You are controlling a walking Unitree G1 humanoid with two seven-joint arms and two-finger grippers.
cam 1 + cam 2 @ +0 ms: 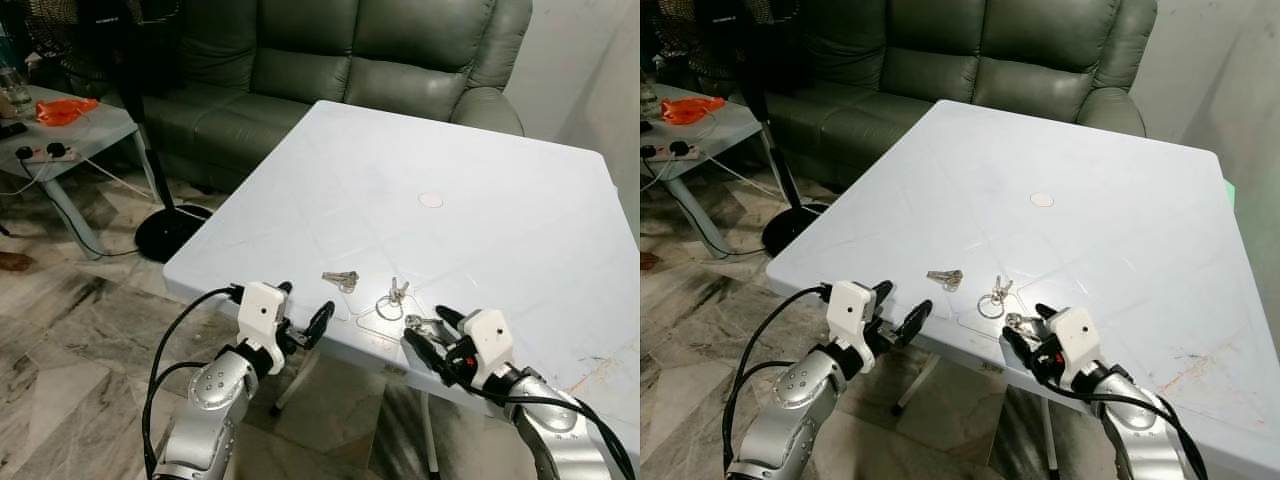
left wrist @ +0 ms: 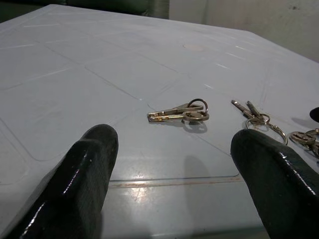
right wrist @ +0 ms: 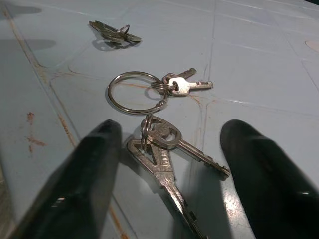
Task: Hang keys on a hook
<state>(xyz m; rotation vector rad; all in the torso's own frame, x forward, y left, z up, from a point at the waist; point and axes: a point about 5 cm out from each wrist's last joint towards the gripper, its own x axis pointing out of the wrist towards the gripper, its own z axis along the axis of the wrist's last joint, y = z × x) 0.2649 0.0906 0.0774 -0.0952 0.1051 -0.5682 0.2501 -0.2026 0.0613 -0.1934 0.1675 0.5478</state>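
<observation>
white table (image 1: 480, 160) bears the keys (image 3: 164, 144) just beside its near edge, between the spread fingers of the right gripper (image 1: 432, 337); best lower squarely and pinch the bows; left gripper (image 1: 300, 322) spread, empty.

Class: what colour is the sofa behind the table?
Dark green; the sofa shows best in the left eye view.

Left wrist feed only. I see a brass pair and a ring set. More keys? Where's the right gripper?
Observer: A third set lies nearest the table edge, right of the ring set.
Operator: Right gripper?
Observer: The right gripper is open, its fingers either side of that third set, not closed on it.
Operator: What's behind the table?
Observer: A green sofa.
</observation>
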